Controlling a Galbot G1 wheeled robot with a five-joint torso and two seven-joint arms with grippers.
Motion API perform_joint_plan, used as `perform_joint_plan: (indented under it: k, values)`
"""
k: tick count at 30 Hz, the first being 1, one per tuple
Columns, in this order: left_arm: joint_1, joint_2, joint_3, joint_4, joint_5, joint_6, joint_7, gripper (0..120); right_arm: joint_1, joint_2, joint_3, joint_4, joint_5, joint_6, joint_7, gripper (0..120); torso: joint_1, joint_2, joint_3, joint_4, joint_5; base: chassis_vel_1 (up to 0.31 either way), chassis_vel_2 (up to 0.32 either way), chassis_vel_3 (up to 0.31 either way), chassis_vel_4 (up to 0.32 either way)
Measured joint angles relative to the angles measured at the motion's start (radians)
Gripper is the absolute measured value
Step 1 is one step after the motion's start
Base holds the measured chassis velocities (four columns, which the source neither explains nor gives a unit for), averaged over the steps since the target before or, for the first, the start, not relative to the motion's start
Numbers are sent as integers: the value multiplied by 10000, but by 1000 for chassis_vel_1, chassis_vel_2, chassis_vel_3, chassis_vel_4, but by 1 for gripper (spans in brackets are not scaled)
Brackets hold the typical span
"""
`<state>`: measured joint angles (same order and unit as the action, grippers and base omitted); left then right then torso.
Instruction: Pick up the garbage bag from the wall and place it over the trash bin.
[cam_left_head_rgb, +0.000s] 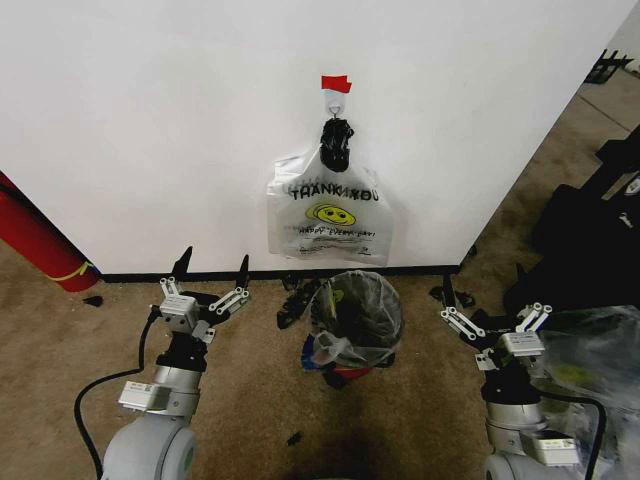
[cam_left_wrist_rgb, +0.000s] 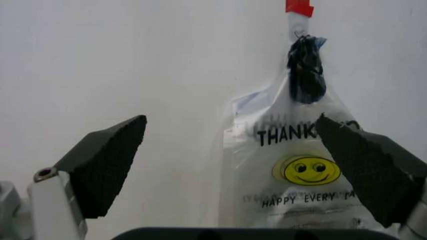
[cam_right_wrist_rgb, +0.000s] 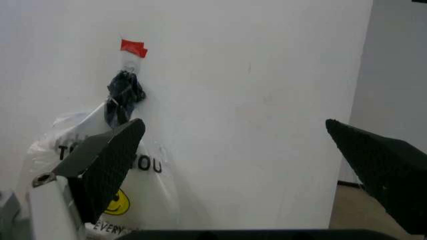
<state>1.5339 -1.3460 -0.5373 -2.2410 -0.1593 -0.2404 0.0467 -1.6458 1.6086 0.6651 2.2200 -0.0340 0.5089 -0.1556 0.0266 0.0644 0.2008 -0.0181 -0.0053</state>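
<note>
Sitting on the floor just below the wall (cam_left_head_rgb: 150, 120): trash bin (cam_left_head_rgb: 348, 372), w/ garbage bag (cam_left_head_rgb: 360, 310) draped over its rim. Bag looking thin, crinkly, see-through, blue patches low on the side toward the left arm, small yellow print near the top. Lining the bin as far as can be judged, but the task probably not yet begun; not seeing how well the rim is covered on the far side.

Hanging directly above the bin: white "THANK YOU" smiley bag (cam_left_head_rgb: 330, 215), handles bunched into a dark knot (cam_left_wrist_rgb: 305, 70) on a small hook (cam_left_head_rgb: 336, 100) under red tape (cam_left_head_rgb: 336, 84). Hanging there presumably as the task's bag.

Left gripper (cam_left_head_rgb: 212, 268) hovering high, left of the bin & well apart from it, jaws spread wide, gripping nothing. Right gripper (cam_left_head_rgb: 492, 305) mirroring it, right of the bin, also spread wide & empty. Both pointing toward the wall, flanking the bin, prob. to leave its mouth clear.

Lying further out: long red cylinder (cam_left_head_rgb: 35, 245) far left of the bin against the wall; heap of clear plastic (cam_left_head_rgb: 590, 350) far right of the bin, beside the right arm.

Head view giving bin, garbage bag & both arms together. Left wrist view facing the smiley bag square on, print readable, knot & hook close up. Right wrist view catching the same bag at a slant, plus bare wall & its corner to the right of the bin.
</note>
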Motion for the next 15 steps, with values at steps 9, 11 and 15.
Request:
perform_joint_plan:
  k: [9,11,15]
  values:
    - [104,-54,24,-45,125,-42,23,100,37,-3,-40,15,-72,30,-13,100,0,0,0,0,0,0,0,0,0]
    - [115,-82,56,-45,155,-52,27,100,81,-3,-38,72,-75,5,-15,100,0,0,0,0,-1,0,0,0,0]
    - [130,-105,67,-45,180,-67,30,100,97,-4,-31,88,-74,-7,-14,100,0,0,0,0,0,0,0,0,0]
